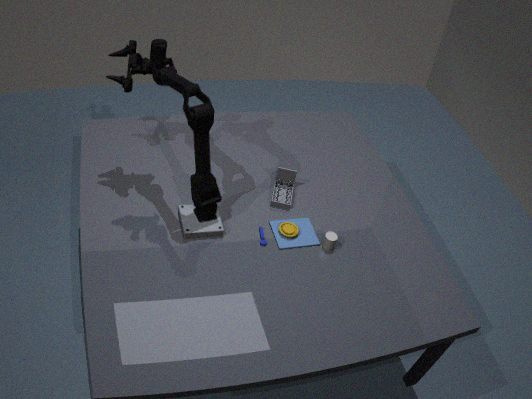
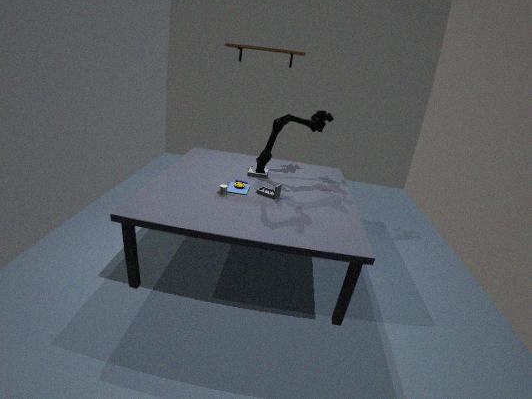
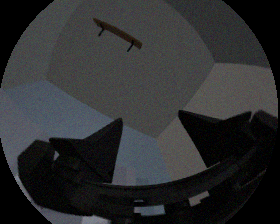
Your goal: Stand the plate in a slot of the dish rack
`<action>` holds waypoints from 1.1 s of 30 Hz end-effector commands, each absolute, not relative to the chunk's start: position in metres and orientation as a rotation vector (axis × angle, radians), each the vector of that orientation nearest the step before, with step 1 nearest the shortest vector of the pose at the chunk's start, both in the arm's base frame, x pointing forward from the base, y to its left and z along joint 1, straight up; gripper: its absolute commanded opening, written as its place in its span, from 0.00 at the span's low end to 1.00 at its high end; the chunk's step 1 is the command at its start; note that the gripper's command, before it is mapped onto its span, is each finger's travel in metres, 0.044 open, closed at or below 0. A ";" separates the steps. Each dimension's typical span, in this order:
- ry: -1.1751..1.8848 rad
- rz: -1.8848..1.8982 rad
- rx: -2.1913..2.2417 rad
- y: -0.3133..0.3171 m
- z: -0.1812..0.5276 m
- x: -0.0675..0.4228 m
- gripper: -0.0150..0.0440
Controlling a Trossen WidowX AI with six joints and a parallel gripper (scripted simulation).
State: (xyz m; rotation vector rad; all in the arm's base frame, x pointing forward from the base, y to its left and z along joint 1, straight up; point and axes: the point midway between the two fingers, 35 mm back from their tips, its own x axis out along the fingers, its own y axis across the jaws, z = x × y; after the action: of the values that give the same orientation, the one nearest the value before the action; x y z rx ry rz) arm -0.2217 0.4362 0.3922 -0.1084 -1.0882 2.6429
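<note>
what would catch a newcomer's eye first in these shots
The black arm rears high over the grey table, its open gripper held in the air away from everything. The brightest spot is the yellow plate lying flat on a blue mat, between a blue spoon and a white cup, with the dish rack just behind.

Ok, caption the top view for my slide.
Open gripper raised high, far from the yellow plate lying on its blue mat.

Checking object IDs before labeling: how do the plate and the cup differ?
The plate is yellow, flat and low; the cup is off-white, taller and upright. The plate lies on the blue mat; the cup stands on the bare table, just beside that mat. Both are round, near the dish rack, and untouched by the gripper.
</note>
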 end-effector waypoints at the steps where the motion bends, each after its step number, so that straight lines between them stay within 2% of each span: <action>1: -1.087 2.640 -0.110 0.437 0.393 -0.220 0.93; 18: -0.733 2.344 -0.309 0.483 0.388 -0.068 0.93; 33: -0.311 2.075 -0.394 0.480 0.362 0.060 0.93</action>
State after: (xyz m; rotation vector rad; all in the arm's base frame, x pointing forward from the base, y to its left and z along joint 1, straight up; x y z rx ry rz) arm 0.0341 0.4844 0.3657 -0.3815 -0.3821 2.1411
